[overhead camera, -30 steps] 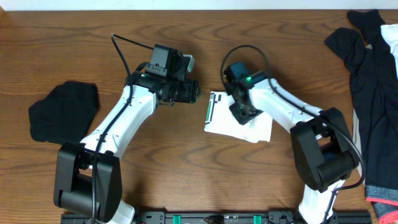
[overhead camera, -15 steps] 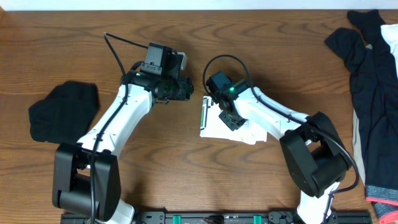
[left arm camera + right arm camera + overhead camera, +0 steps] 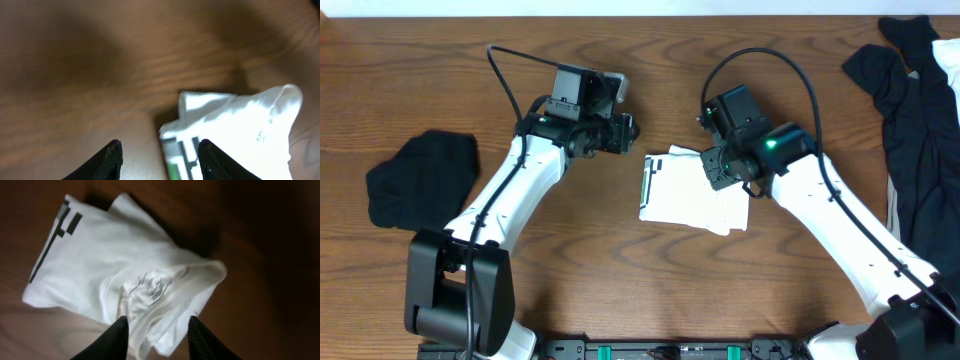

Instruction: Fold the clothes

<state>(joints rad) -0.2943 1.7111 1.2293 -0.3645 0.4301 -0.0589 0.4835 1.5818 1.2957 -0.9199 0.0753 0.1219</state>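
Note:
A folded white garment (image 3: 692, 190) with a black and green print along its left edge lies on the wooden table at the middle. It also shows in the left wrist view (image 3: 235, 130) and in the right wrist view (image 3: 120, 280). My left gripper (image 3: 628, 130) is open and empty, up and left of the garment's top-left corner; its fingertips (image 3: 160, 165) hover just short of the printed edge. My right gripper (image 3: 715, 172) is open over the garment's upper right part, with nothing between its fingers (image 3: 156, 340). A black folded garment (image 3: 420, 180) lies at the left.
A pile of dark and light unfolded clothes (image 3: 920, 140) lies along the right edge of the table. A black rail (image 3: 660, 350) runs along the front edge.
The right arm has swung out to the right and pulled its gripper back toward the garment's right side. The left gripper has shifted slightly toward the table's far edge. The white garment lies much as before.

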